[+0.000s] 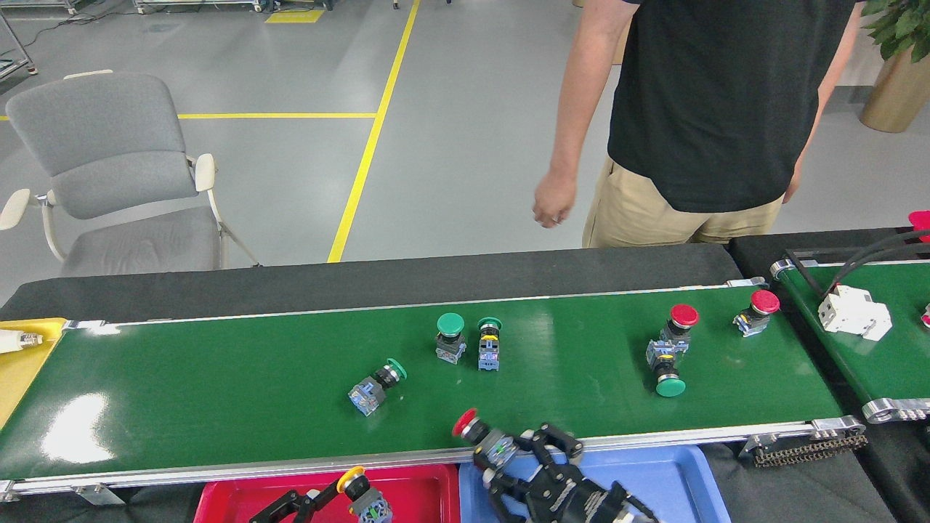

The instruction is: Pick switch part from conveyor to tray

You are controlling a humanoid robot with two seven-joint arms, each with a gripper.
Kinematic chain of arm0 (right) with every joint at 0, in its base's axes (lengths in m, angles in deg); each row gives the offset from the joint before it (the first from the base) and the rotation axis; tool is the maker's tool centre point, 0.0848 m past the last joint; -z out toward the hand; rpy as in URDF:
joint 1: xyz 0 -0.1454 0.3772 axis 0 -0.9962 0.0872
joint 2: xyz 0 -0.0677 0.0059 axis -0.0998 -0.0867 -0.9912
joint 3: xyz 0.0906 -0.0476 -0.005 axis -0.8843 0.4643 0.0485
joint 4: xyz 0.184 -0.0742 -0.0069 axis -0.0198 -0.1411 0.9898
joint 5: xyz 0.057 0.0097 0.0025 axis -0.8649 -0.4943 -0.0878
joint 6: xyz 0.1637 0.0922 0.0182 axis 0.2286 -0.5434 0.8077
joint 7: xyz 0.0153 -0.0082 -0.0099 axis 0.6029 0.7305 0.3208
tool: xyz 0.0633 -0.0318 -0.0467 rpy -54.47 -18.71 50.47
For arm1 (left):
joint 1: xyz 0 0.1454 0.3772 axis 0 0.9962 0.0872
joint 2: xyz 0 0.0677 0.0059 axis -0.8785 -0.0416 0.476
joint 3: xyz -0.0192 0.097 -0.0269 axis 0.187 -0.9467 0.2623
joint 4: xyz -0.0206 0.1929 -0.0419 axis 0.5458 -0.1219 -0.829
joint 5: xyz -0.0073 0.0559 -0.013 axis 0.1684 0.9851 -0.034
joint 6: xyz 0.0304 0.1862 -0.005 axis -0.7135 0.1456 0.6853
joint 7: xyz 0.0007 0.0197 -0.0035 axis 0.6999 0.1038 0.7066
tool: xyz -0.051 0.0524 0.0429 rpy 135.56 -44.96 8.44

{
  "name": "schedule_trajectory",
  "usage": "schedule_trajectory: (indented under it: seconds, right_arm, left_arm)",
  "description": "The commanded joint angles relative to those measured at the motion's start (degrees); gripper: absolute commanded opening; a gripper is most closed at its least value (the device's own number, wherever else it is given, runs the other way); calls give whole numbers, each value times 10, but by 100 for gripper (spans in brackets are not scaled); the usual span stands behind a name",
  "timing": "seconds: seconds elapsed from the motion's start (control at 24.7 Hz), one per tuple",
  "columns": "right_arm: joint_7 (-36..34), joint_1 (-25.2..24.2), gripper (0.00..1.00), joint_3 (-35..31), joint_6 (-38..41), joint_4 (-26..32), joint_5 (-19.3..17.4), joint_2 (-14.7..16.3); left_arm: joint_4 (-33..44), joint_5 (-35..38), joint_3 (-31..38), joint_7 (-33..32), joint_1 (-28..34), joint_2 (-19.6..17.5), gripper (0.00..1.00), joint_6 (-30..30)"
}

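Observation:
The conveyor [218, 392] is the long green belt across the view. My left gripper [340, 497] is at the bottom edge, shut on a yellow-capped switch part [361, 492] held over the red tray [414, 494]. My right gripper [519, 459] is shut on a red-capped switch part [479, 436] at the belt's near rail, above the blue tray [654, 472]. On the belt lie one green-capped switch [378, 385], two upright green-capped ones [450, 338] [489, 341], a red and green pair [672, 349] and a red-capped one [755, 309].
A person [712, 109] in a black shirt stands behind the belt, one hand [554, 207] hanging free. A second green belt [894, 363] at the right carries a white part [854, 314]. A yellow tray [22, 356] sits at the left end. A grey chair [109, 181] stands behind.

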Motion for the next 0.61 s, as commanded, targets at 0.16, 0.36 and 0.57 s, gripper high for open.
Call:
schedule_trajectory:
  seconds: [0.16, 0.36, 0.57]
  right_arm:
    - [-6, 0, 100, -1, 2, 15, -4, -13]
    - [-8, -87, 99, -139, -86, 83, -18, -27]
    - [-29, -153, 99, -307, -180, 111, -67, -49]
  left_arm:
    - [8, -5, 137, 7, -1, 60, 100, 38]
    - [6, -6, 264, 67, 23, 76, 100, 98]
    - [6, -9, 239, 89, 30, 69, 100, 81]
